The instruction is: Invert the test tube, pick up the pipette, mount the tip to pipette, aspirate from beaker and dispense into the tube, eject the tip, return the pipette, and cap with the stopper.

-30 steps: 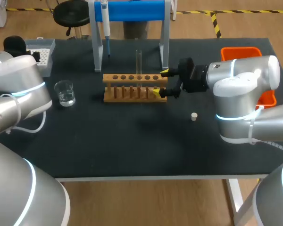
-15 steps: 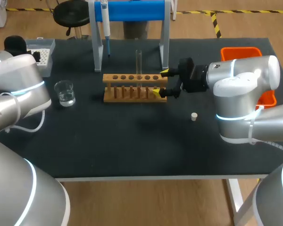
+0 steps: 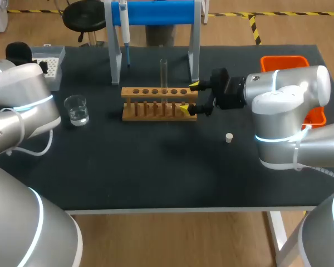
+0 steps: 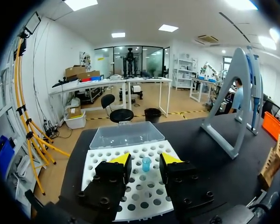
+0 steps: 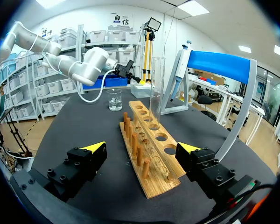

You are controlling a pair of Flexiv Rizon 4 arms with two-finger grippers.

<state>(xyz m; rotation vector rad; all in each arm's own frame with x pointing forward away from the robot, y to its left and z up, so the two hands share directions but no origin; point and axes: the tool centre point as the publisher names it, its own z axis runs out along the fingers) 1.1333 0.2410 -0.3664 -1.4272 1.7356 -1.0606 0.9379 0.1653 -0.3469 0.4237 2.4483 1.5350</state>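
Test tube [image 3: 163, 72] stands upright in the wooden rack [image 3: 158, 103] near the table's middle, and over the last second only the left arm has shifted slightly: tube, rack and right arm sit exactly as before. The right gripper [image 3: 190, 97] waits open with its fingers spread either side of the rack's end, gripping nothing. The left gripper [image 4: 145, 159] is likewise open over the tip box [image 4: 98, 158], so the inverting looks finished and the blue tip in the box comes next, the pipette [image 3: 124, 28] untouched on its stand.
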